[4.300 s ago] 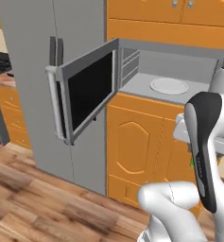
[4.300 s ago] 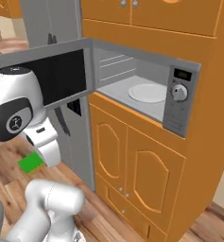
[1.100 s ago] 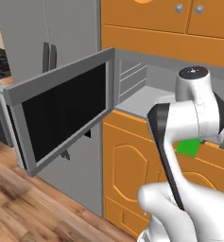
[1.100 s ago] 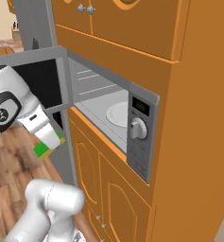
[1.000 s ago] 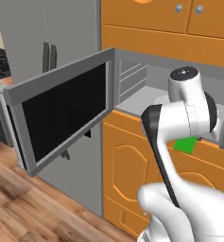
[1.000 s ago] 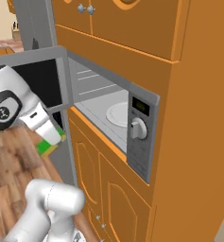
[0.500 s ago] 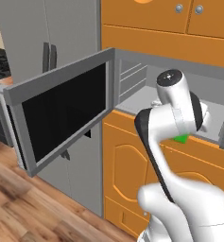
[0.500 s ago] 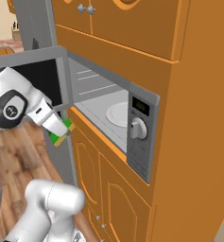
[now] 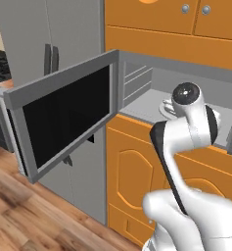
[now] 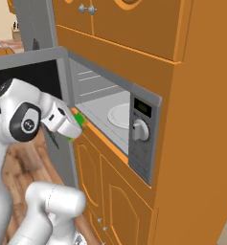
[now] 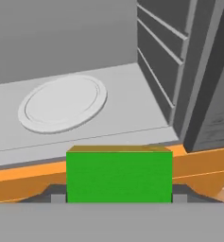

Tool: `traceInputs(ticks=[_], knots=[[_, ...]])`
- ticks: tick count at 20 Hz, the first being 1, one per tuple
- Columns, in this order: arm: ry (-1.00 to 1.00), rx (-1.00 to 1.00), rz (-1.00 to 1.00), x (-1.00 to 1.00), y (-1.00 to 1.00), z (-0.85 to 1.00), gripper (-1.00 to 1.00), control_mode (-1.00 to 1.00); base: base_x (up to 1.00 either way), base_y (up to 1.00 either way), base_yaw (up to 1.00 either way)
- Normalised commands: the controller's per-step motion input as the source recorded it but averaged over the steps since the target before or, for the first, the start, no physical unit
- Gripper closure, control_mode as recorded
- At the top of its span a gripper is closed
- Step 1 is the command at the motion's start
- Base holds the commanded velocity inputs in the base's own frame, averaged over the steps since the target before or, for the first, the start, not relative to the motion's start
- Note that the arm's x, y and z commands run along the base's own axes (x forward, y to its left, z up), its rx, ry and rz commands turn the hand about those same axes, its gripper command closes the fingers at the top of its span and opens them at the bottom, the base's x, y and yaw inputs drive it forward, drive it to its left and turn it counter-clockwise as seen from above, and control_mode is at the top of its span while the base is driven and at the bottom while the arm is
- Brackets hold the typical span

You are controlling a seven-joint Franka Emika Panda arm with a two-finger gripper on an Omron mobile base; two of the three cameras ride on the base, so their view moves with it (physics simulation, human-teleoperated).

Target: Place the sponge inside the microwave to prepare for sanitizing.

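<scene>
1. Left base view: the arm (image 9: 186, 132) reaches toward the open microwave (image 9: 151, 83), and its bulk hides the hand and the sponge. The door (image 9: 63, 115) hangs wide to the left, clear of the arm. The turntable (image 9: 166, 106) peeks out beside the top joint. Risk: the elbow sits low and close to the orange cabinet front (image 9: 137, 171); a push forward with the arm dropping could scrape it against the ledge under the opening.

2. Right base view: the gripper (image 10: 76, 124) is at the mouth of the microwave, near its left edge, with a sliver of green sponge (image 10: 79, 118) showing at its tip. The sponge looks level with the orange sill (image 10: 98, 139), not above it. Risk: driven straight in from here, the sponge could catch the sill or the left wall, twist in the grip or be knocked loose onto the floor.

3. Hand view: the sponge (image 11: 119, 175) is held between the two fingers (image 11: 58, 198), which stand fairly wide on its sides. It is outside the cavity, in front of the orange sill, with the grey floor (image 11: 132, 113) and turntable beyond and to the left. Risks:
   - Letting go now would drop the sponge outside, onto the sill or floor.
   - The right wall and door hinge side (image 11: 198, 85) are near; drifting right could clip them.
   - Too shallow a placement could leave the sponge at the lip, where the door would catch it.
</scene>
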Motion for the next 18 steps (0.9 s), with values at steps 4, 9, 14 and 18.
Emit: traceInputs(ticks=[4, 9, 14, 18], knots=[[-0.11, -0.05, 0.00, 0.42, -0.28, 0.14, 1.00, -1.00, 0.00, 0.00, 0.00], [0.00, -0.10, 0.00, 0.47, -0.12, 0.41, 1.00, -1.00, 0.00, 0.00, 0.00], [0.00, -0.08, 0.00, 0.54, -0.17, 0.43, 1.00, -1.00, 0.00, 0.00, 0.00], [0.00, 0.00, 0.00, 0.51, -0.20, -0.02, 1.00, -1.00, 0.00, 0.00, 0.00]])
